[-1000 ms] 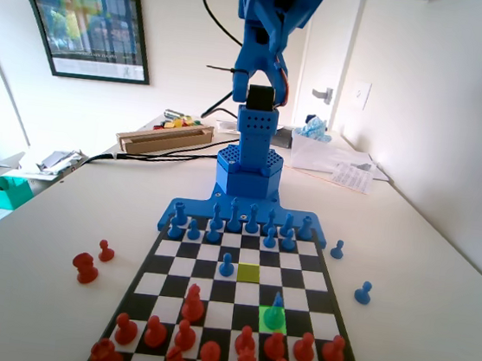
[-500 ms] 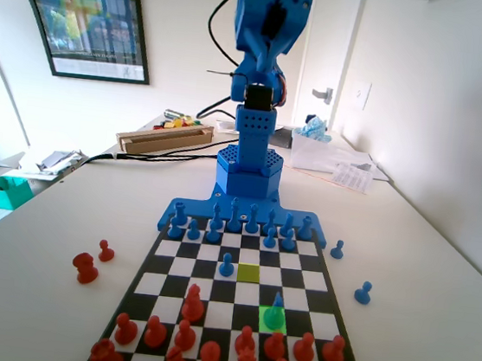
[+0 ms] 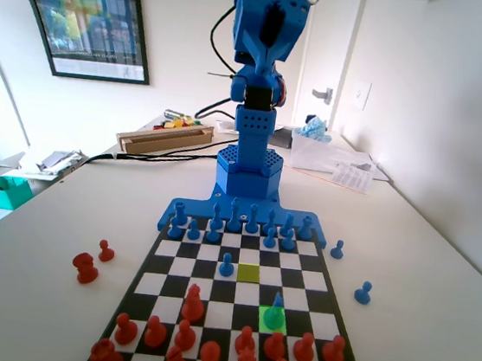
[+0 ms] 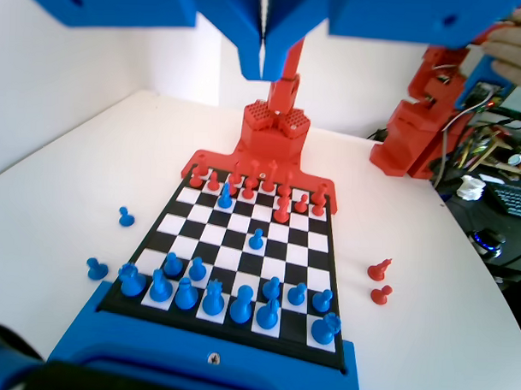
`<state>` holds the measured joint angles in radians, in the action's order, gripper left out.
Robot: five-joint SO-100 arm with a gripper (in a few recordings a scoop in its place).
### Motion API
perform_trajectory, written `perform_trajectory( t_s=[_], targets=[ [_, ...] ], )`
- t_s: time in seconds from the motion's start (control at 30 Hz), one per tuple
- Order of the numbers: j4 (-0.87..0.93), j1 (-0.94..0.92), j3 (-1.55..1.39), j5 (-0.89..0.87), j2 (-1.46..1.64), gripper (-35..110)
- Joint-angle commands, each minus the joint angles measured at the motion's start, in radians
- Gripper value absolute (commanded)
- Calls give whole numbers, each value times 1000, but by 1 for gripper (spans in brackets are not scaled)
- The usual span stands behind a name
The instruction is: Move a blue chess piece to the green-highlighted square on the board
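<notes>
Operator: Fixed view check: where is the blue chess piece (image 3: 276, 310) standing?

Technician: It is standing upright on the green-highlighted square (image 3: 272, 318), toward the near right portion of the board (image 3: 317, 281), just behind the red row.

Operator: Fingers?

Technician: In the wrist view the gripper (image 4: 262, 68) is hanging high above the board, fingers pressed together, carrying nothing.

Operator: Handling?

Technician: Judged light, rigid, smooth plastic; it is likely tipping easily. Gripping at the slim mid-body, below the taper, is advisable.
</notes>
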<state>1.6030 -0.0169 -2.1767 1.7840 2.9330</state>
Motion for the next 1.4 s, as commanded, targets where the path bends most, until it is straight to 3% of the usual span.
perform_trajectory(
  t_s=[0.0,1.37],
  targets=[
    [-12,-18,3,5,32,1],
    [-31,-17,0,-5,123,1]
  ],
)
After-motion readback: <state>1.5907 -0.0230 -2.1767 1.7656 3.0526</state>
